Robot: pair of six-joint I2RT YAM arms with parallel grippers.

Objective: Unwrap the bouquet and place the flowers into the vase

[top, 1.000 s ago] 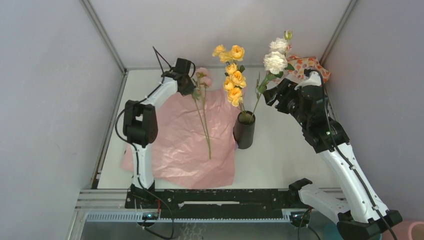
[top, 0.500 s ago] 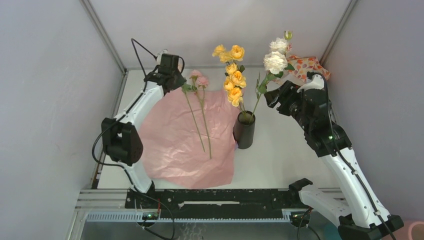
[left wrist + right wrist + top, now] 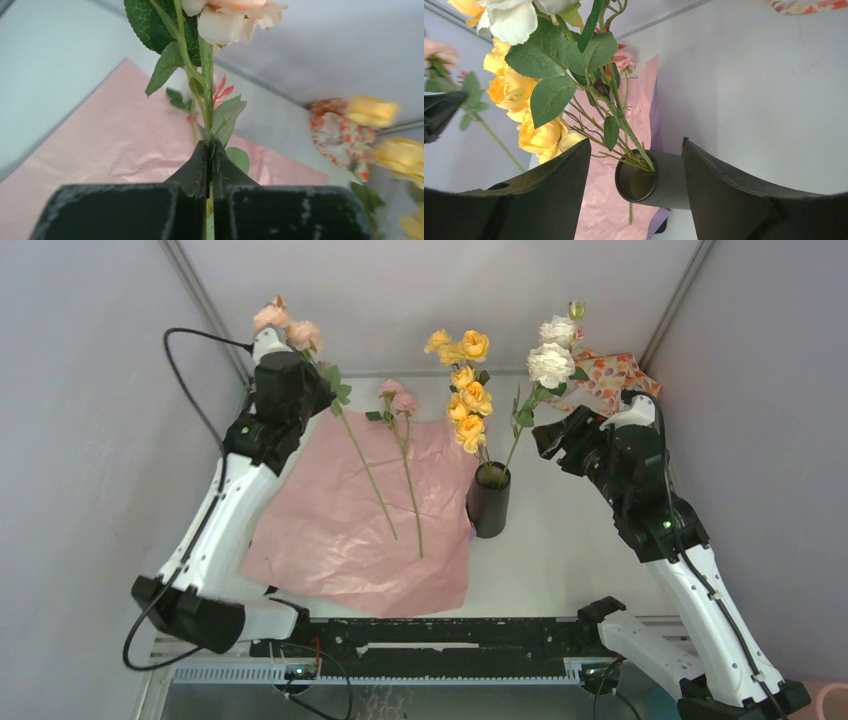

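**Flower transfer, third stem in hand.** The wrapping paper (image 3: 340, 530) lies opened flat on the desk (image 3: 570, 540) to the left of the vase (image 3: 488, 505), pink side up. The vase stands upright at the paper's right edge. It already holds the yellow roses (image 3: 466, 390) and the white roses (image 3: 550, 358), whose stems lean apart.

**Left pincer** (image 3: 209, 159): jaws together, clamped on the thin green stem of the peach rose (image 3: 285, 325) just below its leaves. The bloom is raised well to the left of the vase. The stem slants down towards the paper; whether its lower end touches the sheet cannot be told.

**Pink rose** (image 3: 405, 465): lies loose on the paper, between the held stem and the vase.

**Right pincer** (image 3: 550, 435): jaws apart, gripping nothing, poised just right of the vase beside the white roses' stem. Its wrist view shows the vase mouth between the fingers.

**Patterned cloth** (image 3: 615, 375): behind and to the right of the vase.

**Step, as judged:** unwrapping is done, and the peach rose is being carried to the vase. The next move calls for swinging the stem rightward, bringing it near upright, setting its lower end over the vase mouth and lowering it between the stems already there without tipping the vase. After that, the pink rose is the last to fetch.
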